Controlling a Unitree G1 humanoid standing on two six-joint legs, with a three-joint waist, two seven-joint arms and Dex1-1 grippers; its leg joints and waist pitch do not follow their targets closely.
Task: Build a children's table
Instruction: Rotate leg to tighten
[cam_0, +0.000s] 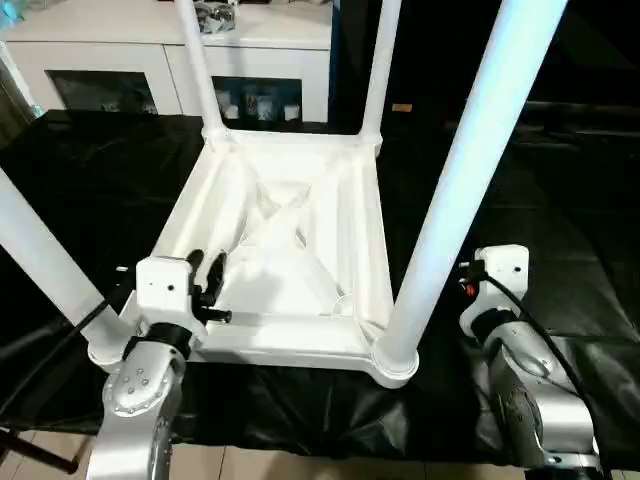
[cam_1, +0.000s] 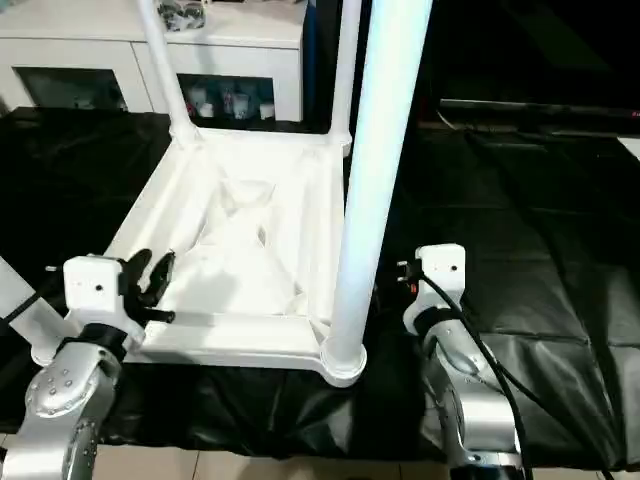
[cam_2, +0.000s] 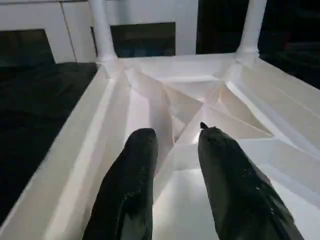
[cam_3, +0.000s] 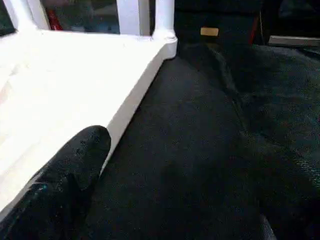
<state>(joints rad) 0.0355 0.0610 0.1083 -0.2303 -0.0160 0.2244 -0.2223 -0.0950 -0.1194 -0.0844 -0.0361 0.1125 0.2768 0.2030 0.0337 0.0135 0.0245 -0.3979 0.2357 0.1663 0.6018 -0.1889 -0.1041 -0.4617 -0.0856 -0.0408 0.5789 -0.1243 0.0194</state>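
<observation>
Across the black-draped work table in front of you, the children's table lies upside down, and everything else sits relative to it. Its tabletop is a white plastic rectangle with a raised rim, its ribbed underside facing up like a shallow tray; nothing lies loose in that hollow, just moulded ribs crossing in an X. You can see its long axis running away from you toward the white cabinet behind its far edge, where small items show dimly behind the glass doors. Four white tapered tube legs stand up from the rounded corner sockets: the near right leg rises tall and smooth from the socket closest to you, the near left leg leans out past the near left corner, and the far left leg and far right leg stand at the two far corners. The drape is dark, creased and faintly glossy around the tabletop. Your left gripper hovers just over the near left part of the tabletop's underside, its two black fingers set a narrow gap apart with nothing between them. Your right gripper hangs over the drape just beside the tabletop's right rim, its jaws spread wide and holding nothing, one black finger close to the rim.
</observation>
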